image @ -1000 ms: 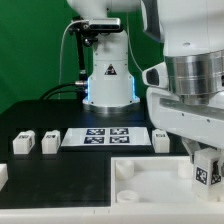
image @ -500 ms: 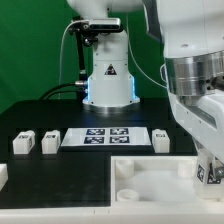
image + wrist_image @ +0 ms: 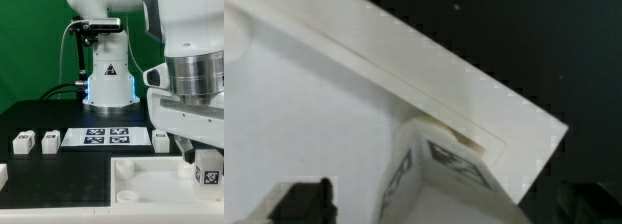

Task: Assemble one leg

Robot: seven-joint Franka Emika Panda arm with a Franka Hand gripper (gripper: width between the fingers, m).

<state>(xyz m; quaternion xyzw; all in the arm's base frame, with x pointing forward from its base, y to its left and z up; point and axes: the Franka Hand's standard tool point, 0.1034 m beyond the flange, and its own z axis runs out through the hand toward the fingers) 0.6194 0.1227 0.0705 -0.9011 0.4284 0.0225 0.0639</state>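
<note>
My gripper [image 3: 205, 158] is at the exterior view's right, open around the leg [image 3: 207, 173], a small white block with a black-and-white tag facing the camera. The leg stands upright over the right corner of the large flat white square piece [image 3: 150, 178]. In the wrist view the leg [image 3: 446, 168] stands between my dark fingers [image 3: 304, 203], with the gripper [image 3: 441, 208] just above that piece's white surface [image 3: 313, 120] near its edge. I cannot tell if the leg touches it.
The marker board [image 3: 108, 135] lies mid-table before the robot base [image 3: 108, 80]. Two loose white blocks [image 3: 22, 143] [image 3: 50, 142] sit to its left, one [image 3: 160, 138] at its right, and another [image 3: 3, 173] at the far left edge.
The gripper turned the leg in place half a second ago, then opened and swung back left without it, close to where it stood one second ago.
</note>
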